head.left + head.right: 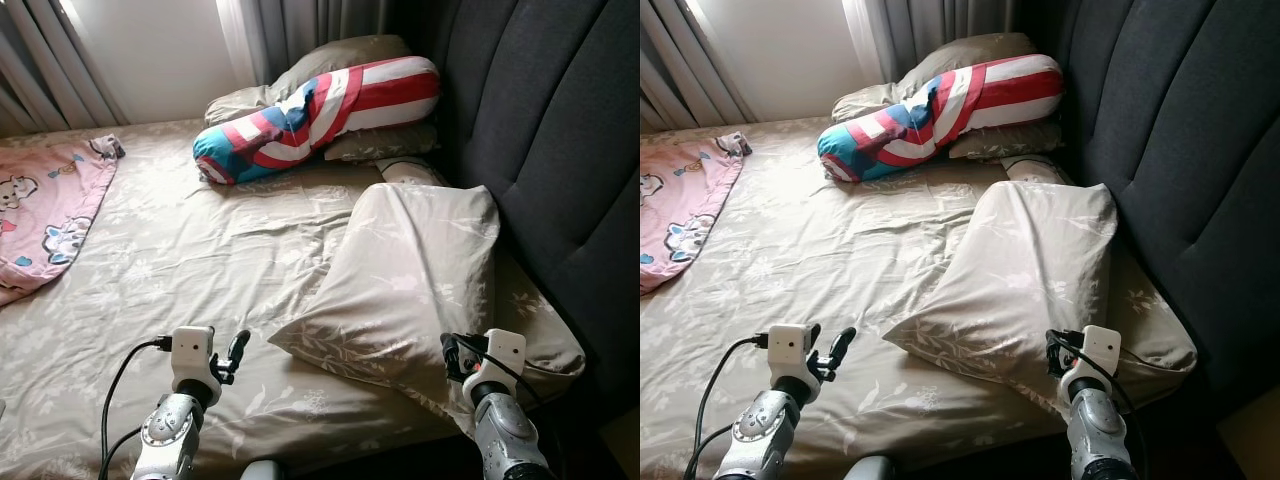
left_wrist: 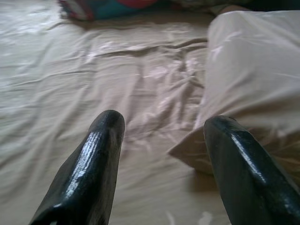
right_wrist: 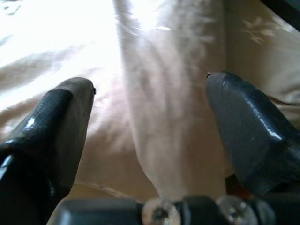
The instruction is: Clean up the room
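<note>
A beige leaf-print pillow point(image 1: 410, 275) lies askew near the bed's right side, one corner pointing toward me. My left gripper point(image 2: 161, 129) hovers open over the beige sheet point(image 1: 200, 260), just left of that corner. Over the pillow's near edge my right gripper point(image 3: 150, 84) is open, a fold of the pillow point(image 3: 168, 117) lying between its fingers. A red, white and blue striped bolster point(image 1: 320, 115) rests at the head of the bed on two beige pillows point(image 1: 345, 60). A pink cartoon blanket point(image 1: 45, 210) lies at the far left.
A dark padded headboard point(image 1: 560, 150) runs along the right side. Grey curtains point(image 1: 300, 25) and a bright window stand behind the bed. The middle of the wrinkled sheet is open space.
</note>
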### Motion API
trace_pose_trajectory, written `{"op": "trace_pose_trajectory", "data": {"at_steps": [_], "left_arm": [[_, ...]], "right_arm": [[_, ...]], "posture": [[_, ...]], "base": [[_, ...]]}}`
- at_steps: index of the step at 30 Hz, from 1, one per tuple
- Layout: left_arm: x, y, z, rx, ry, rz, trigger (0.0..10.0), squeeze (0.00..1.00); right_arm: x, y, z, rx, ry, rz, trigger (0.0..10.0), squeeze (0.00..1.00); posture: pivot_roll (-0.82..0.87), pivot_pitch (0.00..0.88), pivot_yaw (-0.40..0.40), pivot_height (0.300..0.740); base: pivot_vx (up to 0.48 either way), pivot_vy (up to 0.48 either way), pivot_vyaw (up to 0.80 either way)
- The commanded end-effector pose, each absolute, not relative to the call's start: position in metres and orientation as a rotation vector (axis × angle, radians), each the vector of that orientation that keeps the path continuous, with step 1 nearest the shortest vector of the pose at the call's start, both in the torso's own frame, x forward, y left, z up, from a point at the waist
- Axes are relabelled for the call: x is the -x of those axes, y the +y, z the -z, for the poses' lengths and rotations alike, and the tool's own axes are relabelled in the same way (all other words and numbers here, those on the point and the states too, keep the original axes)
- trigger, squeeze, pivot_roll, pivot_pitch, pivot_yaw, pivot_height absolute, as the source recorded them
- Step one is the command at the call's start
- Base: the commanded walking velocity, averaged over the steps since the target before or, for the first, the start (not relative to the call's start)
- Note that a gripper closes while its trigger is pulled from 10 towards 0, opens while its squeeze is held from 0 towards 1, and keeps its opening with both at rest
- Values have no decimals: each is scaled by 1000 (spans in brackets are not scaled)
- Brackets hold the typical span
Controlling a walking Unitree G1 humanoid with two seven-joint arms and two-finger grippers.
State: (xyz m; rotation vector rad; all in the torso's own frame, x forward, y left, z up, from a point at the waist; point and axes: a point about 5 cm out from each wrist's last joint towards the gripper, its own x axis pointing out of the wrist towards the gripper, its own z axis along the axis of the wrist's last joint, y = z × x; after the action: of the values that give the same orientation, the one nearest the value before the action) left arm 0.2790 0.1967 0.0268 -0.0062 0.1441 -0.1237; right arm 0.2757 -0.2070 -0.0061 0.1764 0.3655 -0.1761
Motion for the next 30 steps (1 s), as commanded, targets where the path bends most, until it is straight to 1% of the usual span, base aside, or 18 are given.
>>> {"op": "trace_pose_trajectory", "data": {"at_steps": [1,3,4,17,21,24,27,28,30], "left_arm": [[-280,199,-28,-5,144,122,10000,0],[-280,199,-28,-5,146,122,10000,0],[-279,199,-28,-2,146,121,10000,0],[-278,201,-28,-5,150,120,10000,0],[-277,201,-28,-7,150,121,10000,0],[-276,202,-28,-13,153,126,10000,0],[-275,204,-29,-21,154,133,10000,0],[-274,205,-29,-27,154,136,10000,0],[-273,207,-31,-39,150,142,10000,0]], "right_arm": [[-275,-207,6,-170,359,174,10000,0],[-275,-206,7,-177,366,178,10000,0],[-274,-206,8,-187,369,182,10000,0],[-274,-206,8,-200,377,187,10000,0],[-273,-202,11,-223,394,155,10000,0],[-273,-193,14,-221,422,97,10000,0],[-273,-190,15,-216,428,96,10000,0],[-274,-189,14,-228,423,101,10000,1000],[-276,-186,12,-255,414,108,10000,1000]], "posture": [[69,16,14,660],[70,17,13,660],[71,18,12,660],[71,26,15,660],[70,35,18,660],[69,56,27,660],[75,68,35,660],[82,79,39,660],[90,92,45,660]], "base": [[0,-454,800],[0,-450,775],[0,-262,0],[0,0,0],[0,0,0],[0,0,0],[0,0,0],[0,0,0],[0,0,0]]}}
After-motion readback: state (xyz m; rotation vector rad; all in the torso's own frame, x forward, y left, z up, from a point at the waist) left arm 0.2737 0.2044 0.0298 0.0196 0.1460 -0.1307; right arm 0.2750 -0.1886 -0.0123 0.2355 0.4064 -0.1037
